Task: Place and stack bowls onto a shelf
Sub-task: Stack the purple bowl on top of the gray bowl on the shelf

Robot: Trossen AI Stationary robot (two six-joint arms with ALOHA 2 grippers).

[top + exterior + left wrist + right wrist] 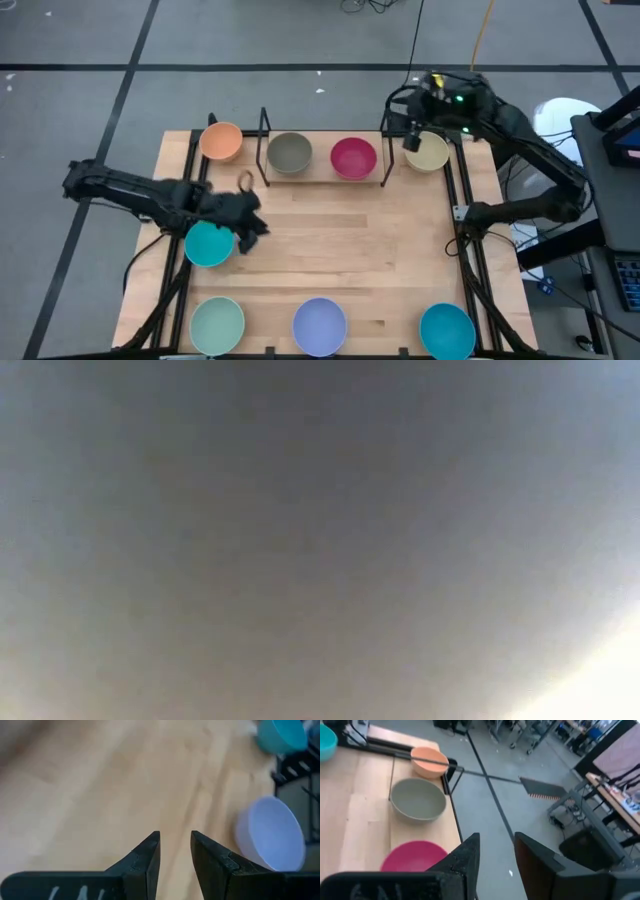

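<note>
An olive-grey bowl (289,153) and a magenta bowl (353,158) sit side by side on the shelf (322,178), a low board between black wire uprights at the table's far edge. An orange bowl (221,141) stands left of the shelf and a cream bowl (430,153) right of it. My right gripper (408,140) (496,840) hangs open high over the cream bowl's left rim, pointing along the shelf. My left gripper (258,227) (175,837) is open above bare tabletop, just right of a teal bowl (209,243).
Along the near edge stand a mint bowl (217,325), a lavender bowl (319,326) (272,840) and a second teal bowl (446,330) (282,735). The table's middle (340,240) is bare wood. Black frame rails run down both sides. The low view shows only a grey blur.
</note>
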